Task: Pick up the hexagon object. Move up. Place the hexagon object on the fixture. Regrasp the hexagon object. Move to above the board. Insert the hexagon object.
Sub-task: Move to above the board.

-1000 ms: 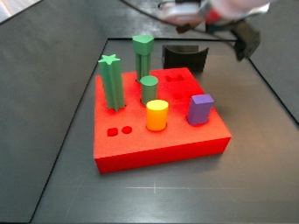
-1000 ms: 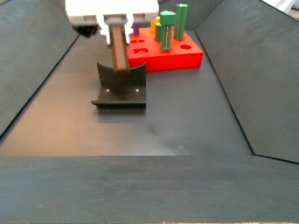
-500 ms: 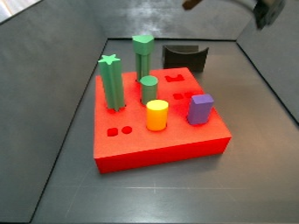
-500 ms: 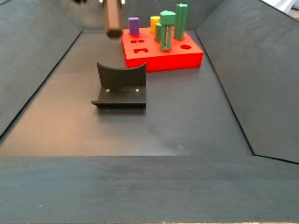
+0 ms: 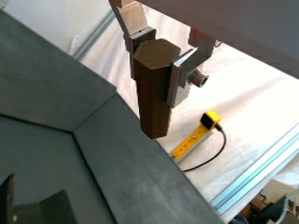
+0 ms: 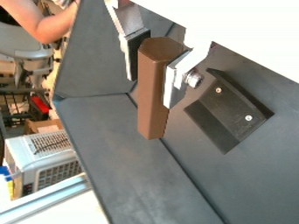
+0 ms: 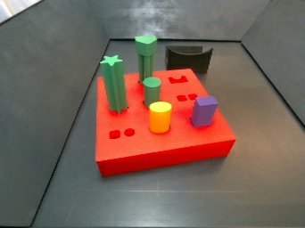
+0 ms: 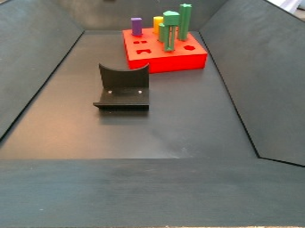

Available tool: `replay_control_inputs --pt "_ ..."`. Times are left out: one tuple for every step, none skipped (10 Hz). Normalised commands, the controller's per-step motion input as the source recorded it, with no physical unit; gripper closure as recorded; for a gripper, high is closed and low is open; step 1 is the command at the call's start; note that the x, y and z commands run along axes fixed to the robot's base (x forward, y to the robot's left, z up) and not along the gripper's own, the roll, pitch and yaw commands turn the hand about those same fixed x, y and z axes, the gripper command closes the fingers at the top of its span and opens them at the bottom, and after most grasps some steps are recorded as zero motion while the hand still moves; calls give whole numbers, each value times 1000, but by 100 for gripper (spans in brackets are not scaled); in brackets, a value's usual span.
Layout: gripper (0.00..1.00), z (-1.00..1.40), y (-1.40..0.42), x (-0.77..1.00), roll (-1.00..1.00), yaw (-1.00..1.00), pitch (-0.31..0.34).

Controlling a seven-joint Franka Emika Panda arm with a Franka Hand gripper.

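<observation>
The claw [image 5: 159, 63], out of both side views, pinches the hexagon object [image 5: 153, 98], a brown 6-sided post, near its top. It looks stiff, light and smooth; gripping 2 opposite flat faces should stop it twisting.

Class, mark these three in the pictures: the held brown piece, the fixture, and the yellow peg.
brown piece [image 5: 153, 87], a wrist view, its long side face between the gripper [image 5: 162, 54] fingers.
fixture [image 8: 123, 88], a side view, upright back.
yellow peg [image 7: 160, 118], a side view, its side.
</observation>
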Motion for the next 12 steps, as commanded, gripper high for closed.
replay_control_inputs --pt "100 489 -35 -13 56 -125 111" --pt "100 219 -22 -4 49 -76 144" --pt "100 185 -1000 -707 -1000 -221 -4" --pt "100 177 -1000 -712 -1000 -208 -3" --pt "100 200 -1000 -777 -1000 -207 -8" --pt "100 188 -1000 -795 -1000 -212 -5" --pt "100 193 -1000 -804 -1000 -220 11" --pt "100 197 -1000 -817 -1000 -220 22" --pt "100 190 -975 -832 -1000 -219 32" --pt "100 131 -664 -598 -1000 -218 41" --pt "100 56 -304 -321 -1000 -212 55" --pt "100 33 -193 -223 -1000 -207 63"
